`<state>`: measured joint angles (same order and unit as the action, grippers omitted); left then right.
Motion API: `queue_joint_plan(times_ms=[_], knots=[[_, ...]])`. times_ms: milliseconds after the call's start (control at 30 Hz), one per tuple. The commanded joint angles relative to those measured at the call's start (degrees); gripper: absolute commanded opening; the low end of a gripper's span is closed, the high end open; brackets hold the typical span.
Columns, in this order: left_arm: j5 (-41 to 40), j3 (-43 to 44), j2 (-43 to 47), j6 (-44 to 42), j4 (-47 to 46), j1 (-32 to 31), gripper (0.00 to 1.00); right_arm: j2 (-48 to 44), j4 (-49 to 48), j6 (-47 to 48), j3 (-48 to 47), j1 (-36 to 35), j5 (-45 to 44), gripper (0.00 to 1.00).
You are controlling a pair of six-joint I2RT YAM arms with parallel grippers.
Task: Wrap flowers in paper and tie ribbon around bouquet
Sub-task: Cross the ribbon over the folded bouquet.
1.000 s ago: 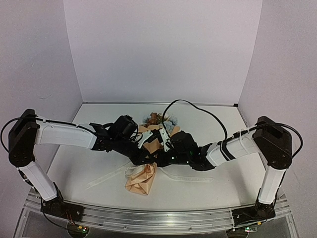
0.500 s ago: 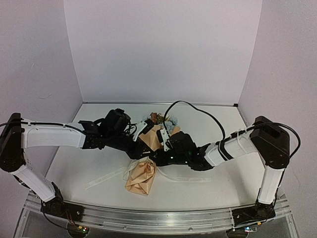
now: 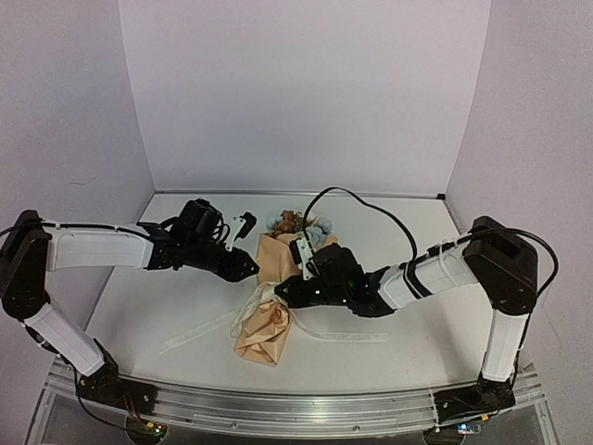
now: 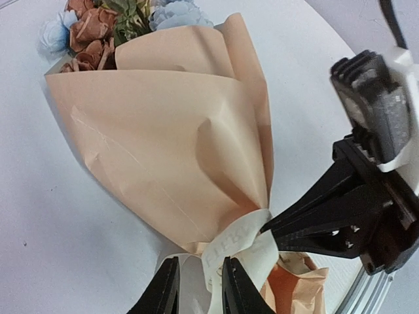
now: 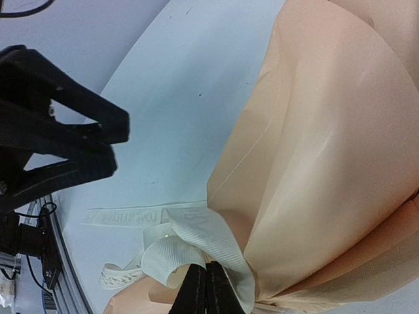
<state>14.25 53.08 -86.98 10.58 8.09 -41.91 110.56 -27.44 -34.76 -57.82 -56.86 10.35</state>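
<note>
Bouquet (image 4: 163,144) is seen lying on its side near the middle of the white tabletop (image 3: 167,315). The kraft paper (image 5: 327,131) is already rolled into a cone. The flowers (image 4: 98,26), brown and pale blue, show at its wide far end. The cream ribbon (image 4: 239,245) is looped round the narrow waist, and a loose tail is trailed across the tabletop toward the left.

The step in hand is judged to be the tying of the ribbon. It would be done well if the clamped end were kept taut while the free loop is taken close to the waist. The two ends would best be drawn apart low and level, so that the knot is cinched without the cone being dragged or the paper crushed.

The right pincer (image 5: 204,278) is closed flat on the ribbon at the waist. Its arm is folded at the elbow, and its forearm is laid low, reaching leftward. The left pincer (image 4: 196,291) is held narrowly apart just short of the ribbon loop, with nothing visibly clamped. Its arm is bent at the elbow and reaching in from the left, and its tips are aimed at the waist.
</note>
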Motion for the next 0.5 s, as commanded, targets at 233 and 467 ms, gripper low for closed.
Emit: queue_joint_plan(times_ms=[233,467], knots=[[14.8,3.3,-6.3,-1.9,4.5,5.6,0.24,0.7,-1.8,-0.1,-3.7,0.0,6.6,0.0],[18.2,4.7,-9.8,-2.1,6.2,6.1,0.24,2.6,-1.8,-0.9,-4.6,-0.1,7.7,0.0]])
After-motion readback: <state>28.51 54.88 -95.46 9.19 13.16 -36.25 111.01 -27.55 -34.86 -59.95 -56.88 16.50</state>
